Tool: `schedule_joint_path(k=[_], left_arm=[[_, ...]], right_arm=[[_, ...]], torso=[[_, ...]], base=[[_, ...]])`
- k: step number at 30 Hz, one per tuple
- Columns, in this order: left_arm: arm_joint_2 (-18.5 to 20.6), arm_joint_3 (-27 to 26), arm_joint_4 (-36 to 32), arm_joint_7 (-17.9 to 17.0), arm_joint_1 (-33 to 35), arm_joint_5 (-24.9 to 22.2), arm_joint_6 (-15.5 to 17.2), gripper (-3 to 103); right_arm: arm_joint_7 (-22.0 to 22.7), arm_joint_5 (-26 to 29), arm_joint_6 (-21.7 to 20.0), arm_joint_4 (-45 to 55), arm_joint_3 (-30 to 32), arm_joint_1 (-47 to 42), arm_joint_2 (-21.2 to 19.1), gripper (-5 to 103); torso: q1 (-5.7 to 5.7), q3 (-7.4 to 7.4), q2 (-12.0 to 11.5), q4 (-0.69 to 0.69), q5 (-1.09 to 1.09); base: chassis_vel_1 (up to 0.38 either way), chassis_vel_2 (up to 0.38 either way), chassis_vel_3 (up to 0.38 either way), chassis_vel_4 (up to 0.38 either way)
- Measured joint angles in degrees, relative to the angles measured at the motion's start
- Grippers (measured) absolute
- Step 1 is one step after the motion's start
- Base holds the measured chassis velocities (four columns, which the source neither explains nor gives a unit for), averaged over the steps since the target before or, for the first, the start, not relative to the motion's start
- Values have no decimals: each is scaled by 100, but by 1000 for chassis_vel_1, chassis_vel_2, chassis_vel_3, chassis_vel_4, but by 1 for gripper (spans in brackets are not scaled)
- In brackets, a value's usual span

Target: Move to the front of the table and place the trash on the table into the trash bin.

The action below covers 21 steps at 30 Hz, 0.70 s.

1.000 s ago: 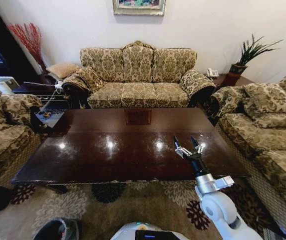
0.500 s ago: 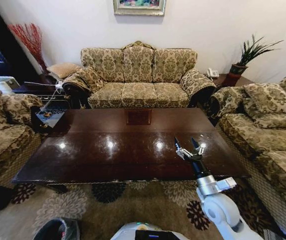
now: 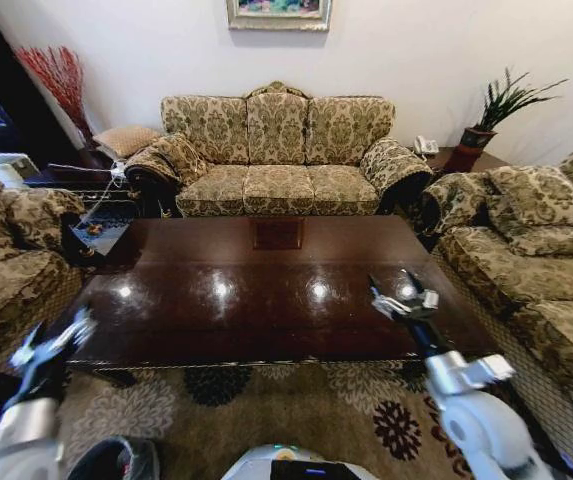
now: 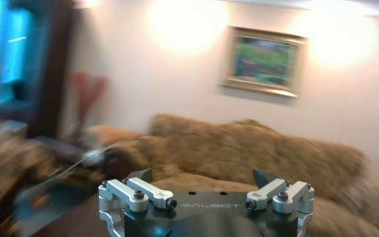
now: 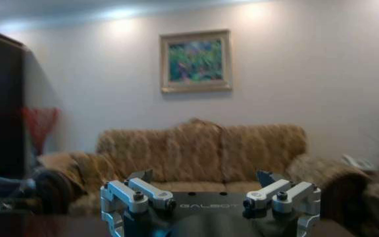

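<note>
Right end effector (image 3: 403, 292) w/ fingers spread wide, holding nothing, above the near right part of the tabletop (image 3: 266, 300). Left end effector (image 3: 51, 340) also wide open, empty, off the near left corner, above the carpet. Tabletop: dark brown, glossy, light reflections, inlaid square at far edge. Bin (image 3: 116, 460), dark w/ bag-lined rim, on floor near-left.

head view high above table (image 3: 266, 290), both wrist views level, all sharing sofa (image 3: 276, 150)
</note>
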Motion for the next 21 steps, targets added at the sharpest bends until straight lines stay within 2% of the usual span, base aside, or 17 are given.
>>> schedule_joint_path(k=[2, 4, 6, 7, 9, 14, 21], left_arm=[[-30, 127, -114, 187, -11, 461, 134, 100], [-81, 217, -114, 188, -30, 577, 253, 100], [-243, 648, -106, 178, -59, 865, 326, 100], [-243, 648, -106, 178, -59, 865, 326, 100], [-392, 1005, -79, 142, -105, 1087, 326, 100], [-454, 1254, -49, 66, -139, 1205, 325, 100], [-370, 1152, -25, 32, -166, 1174, 322, 100]], right_arm=[[196, -59, -5, 248, 82, -303, 96, 100], [332, -139, -11, 374, 59, -407, 154, 100], [839, -404, -91, 746, -320, -569, 304, 100], [839, -404, -91, 746, -320, -569, 304, 100], [1311, -709, -216, 1073, -726, -594, 479, 100], [1501, -886, -454, 1175, -859, -608, 551, 100], [1456, -866, -622, 1175, -847, -613, 378, 100]], torso=[[0, -1, 0, 2, 0], [0, -1, 0, 2, -2], [0, -1, 0, 3, -4], [0, -1, 0, 3, -4], [0, -1, 0, 3, -3], [0, -1, 0, 3, -3], [0, 0, 0, 3, -2]], base=[[0, 0, 0, 0], [0, 0, 0, 0], [0, 0, 0, 0], [0, 0, 0, 0], [0, 0, 0, 0], [0, 0, 0, 0], [0, 0, 0, 0]])
